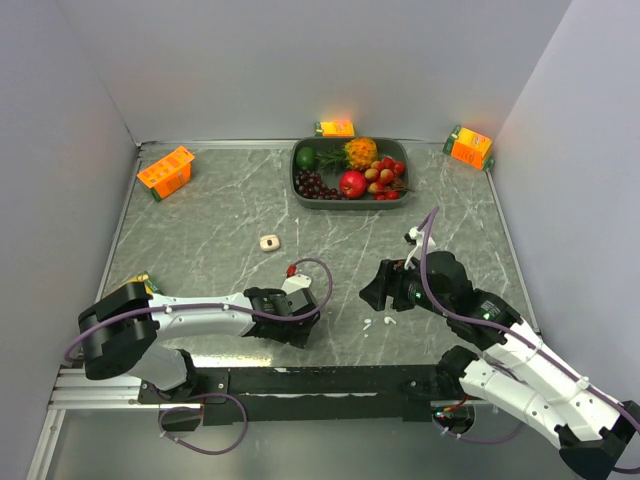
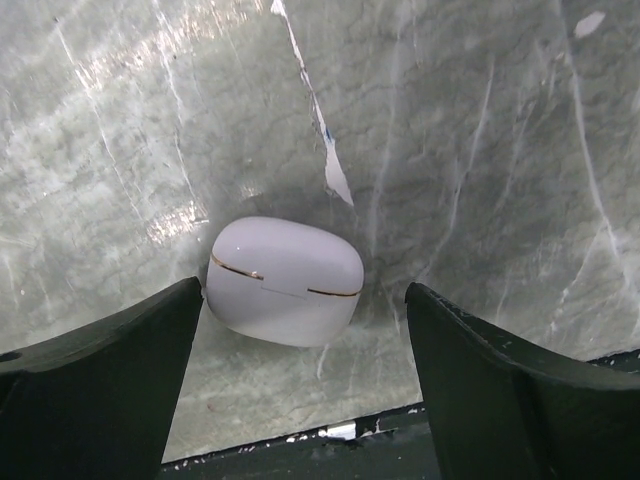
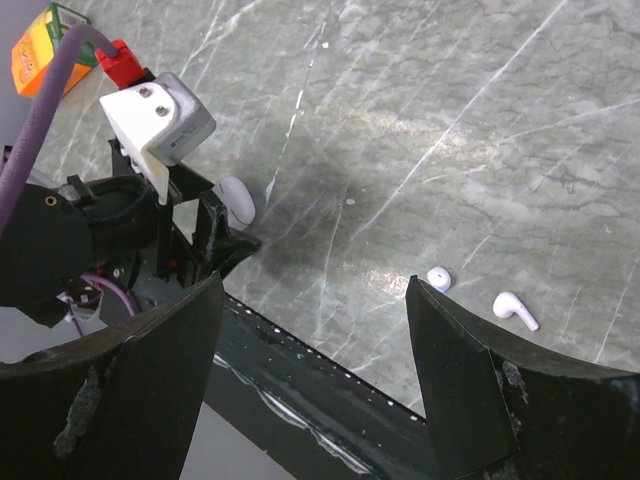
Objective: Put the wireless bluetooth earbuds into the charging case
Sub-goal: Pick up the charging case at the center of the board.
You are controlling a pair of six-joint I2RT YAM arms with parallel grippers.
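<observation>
The charging case [image 2: 285,280] is white, rounded, with a thin gold seam and its lid shut. It lies on the marble between my left gripper's [image 2: 305,290] open fingers, close to the left finger. It also shows in the right wrist view [image 3: 237,198]; in the top view my left gripper [image 1: 293,325] hides it. Two white earbuds [image 3: 438,278] [image 3: 515,310] lie loose on the table, seen in the top view [image 1: 368,325] [image 1: 390,321] near the front edge. My right gripper [image 1: 382,288] [image 3: 315,285] is open and empty above the table, just behind the earbuds.
A small cream rounded-square item [image 1: 268,242] lies mid-table. A dark tray [image 1: 300,190] of fruit stands at the back. Orange juice cartons stand at the back left [image 1: 165,170], back middle [image 1: 336,128] and back right [image 1: 469,147]. The table's front edge with a black rail [image 1: 330,378] is close.
</observation>
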